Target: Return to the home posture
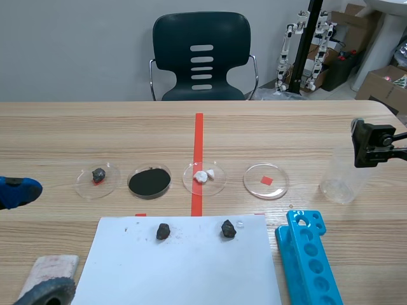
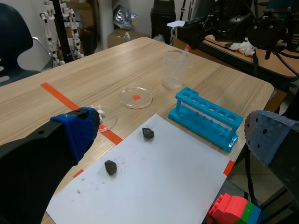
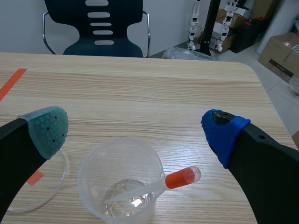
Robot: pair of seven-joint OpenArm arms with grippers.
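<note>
My left gripper [image 1: 32, 241] stands open at the table's near left edge, with nothing between its blue pads; in the left wrist view the left gripper [image 2: 173, 133] has the white paper sheet [image 2: 149, 182] under and ahead of it. My right gripper [image 3: 135, 130] is open above a clear cup [image 3: 121, 182] that holds a pipette [image 3: 163, 183] with a red bulb. The cup lies just below and between the fingers, apart from both. In the scene view the right arm [image 1: 372, 143] hangs over the cup [image 1: 343, 181] at the far right.
Four petri dishes stand in a row: one with a dark rock [image 1: 97, 179], one with black powder [image 1: 149, 181], one with white lumps [image 1: 203, 176], one empty [image 1: 266, 181]. Two dark rocks [image 1: 163, 231] [image 1: 228, 229] lie on the paper [image 1: 184, 273]. A blue tube rack [image 1: 308, 254] sits at its right.
</note>
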